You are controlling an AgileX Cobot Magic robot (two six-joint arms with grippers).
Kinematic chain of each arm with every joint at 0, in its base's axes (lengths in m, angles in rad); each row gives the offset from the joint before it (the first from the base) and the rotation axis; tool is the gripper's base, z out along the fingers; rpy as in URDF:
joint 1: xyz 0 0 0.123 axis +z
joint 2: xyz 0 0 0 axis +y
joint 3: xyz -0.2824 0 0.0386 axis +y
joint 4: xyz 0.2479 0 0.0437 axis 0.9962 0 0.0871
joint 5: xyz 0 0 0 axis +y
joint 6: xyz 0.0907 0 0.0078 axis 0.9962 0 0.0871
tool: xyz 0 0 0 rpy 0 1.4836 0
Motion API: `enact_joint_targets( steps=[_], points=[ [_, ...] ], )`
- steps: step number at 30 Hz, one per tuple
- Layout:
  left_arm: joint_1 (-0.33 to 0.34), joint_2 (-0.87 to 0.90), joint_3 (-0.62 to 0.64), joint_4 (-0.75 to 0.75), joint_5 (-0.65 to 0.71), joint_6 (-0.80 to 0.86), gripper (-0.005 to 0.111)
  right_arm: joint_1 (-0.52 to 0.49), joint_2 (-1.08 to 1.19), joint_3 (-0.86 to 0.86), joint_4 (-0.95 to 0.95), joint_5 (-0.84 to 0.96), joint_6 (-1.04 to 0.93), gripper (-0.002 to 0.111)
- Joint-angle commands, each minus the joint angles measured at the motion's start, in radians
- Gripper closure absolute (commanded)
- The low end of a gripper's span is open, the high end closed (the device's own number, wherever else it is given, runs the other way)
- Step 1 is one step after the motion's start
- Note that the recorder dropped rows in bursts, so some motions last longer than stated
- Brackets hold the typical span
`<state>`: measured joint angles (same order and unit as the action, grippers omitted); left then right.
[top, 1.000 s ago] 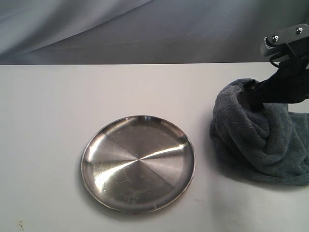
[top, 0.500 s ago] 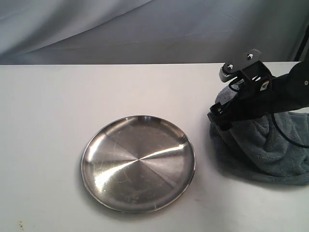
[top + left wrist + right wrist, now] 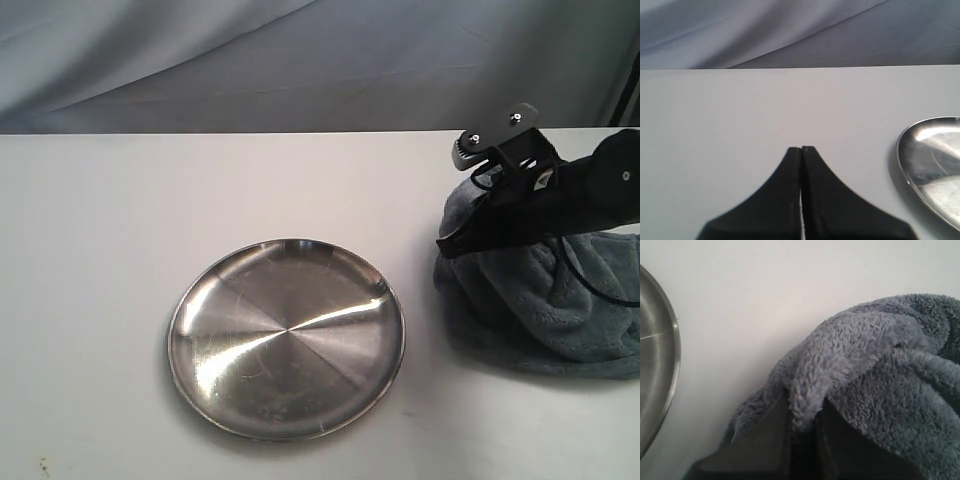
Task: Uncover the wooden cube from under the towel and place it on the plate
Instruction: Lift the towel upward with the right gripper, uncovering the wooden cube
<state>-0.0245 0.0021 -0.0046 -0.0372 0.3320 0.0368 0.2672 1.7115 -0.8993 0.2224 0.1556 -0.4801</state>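
Seen from the exterior: a white tabletop (image 3: 100, 200) with a plate (image 3: 286, 338) lying flat near the middle, shiny, its rim low. To the right of it, apart by a strip of bare tabletop, a towel (image 3: 545, 300) bunched in a rumpled heap and cut off by the view's right edge. Reaching in from the right above the heap, the right arm (image 3: 560, 195), black, angled down toward the plate-side edge of the towel. Clamped on a fold of towel there, the right jaws: in the right wrist view, a ridge of fluffy pile squeezed between two dark fingers (image 3: 765, 440), the rest of the cloth mounded behind, the plate rim close by across bare tabletop. Pressed together on nothing, the left jaws, tips meeting in a thin line, poised over bare tabletop with the plate rim near on one side; out of the exterior view. As for the cube, hidden: not visible in any view, exact spot impossible to tell
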Motion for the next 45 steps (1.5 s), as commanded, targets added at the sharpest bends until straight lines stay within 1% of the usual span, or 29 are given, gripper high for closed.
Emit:
enact_joint_targets(
  steps=[1,13,25,29,34,41,45],
  points=[
    [0.001,-0.002,0.005,-0.005,-0.013,-0.004,0.106,0.002,-0.076,-0.011,-0.003,0.049,0.0,0.108],
    [0.001,-0.002,0.005,-0.005,-0.013,0.0,0.106,0.002,-0.34,-0.011,0.023,0.059,0.0,0.108],
    [0.001,-0.002,0.005,-0.005,-0.013,-0.002,0.106,0.002,-0.497,-0.011,0.023,0.058,-0.012,0.108],
    [0.001,-0.002,0.005,-0.005,-0.013,0.0,0.106,0.002,-0.541,-0.011,0.023,0.002,-0.012,0.108],
    [0.001,-0.002,0.005,-0.005,-0.013,0.0,0.106,0.002,-0.591,-0.011,0.023,-0.116,-0.012,0.108],
    [0.001,-0.002,0.005,-0.005,-0.013,-0.003,0.106,0.002,-0.601,-0.011,0.023,-0.21,-0.021,0.108],
    [0.001,-0.002,0.005,-0.005,-0.013,-0.003,0.106,0.002,-0.601,-0.011,0.023,-0.294,-0.031,0.108]
  ],
)
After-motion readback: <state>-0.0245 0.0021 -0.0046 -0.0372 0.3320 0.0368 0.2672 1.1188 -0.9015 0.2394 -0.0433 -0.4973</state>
